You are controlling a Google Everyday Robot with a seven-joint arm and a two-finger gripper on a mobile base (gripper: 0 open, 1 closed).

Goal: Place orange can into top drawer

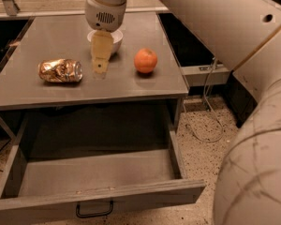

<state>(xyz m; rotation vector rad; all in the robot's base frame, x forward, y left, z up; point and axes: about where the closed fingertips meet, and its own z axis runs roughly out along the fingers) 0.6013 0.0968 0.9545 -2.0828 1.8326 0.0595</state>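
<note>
Grey table (168, 81), crushed orange can (60, 71), white bowl (116, 37), orange fruit (145, 60), end effector (100, 69) above

High camera looks down past end effector (99, 68) hovering over table (33, 90).
</note>
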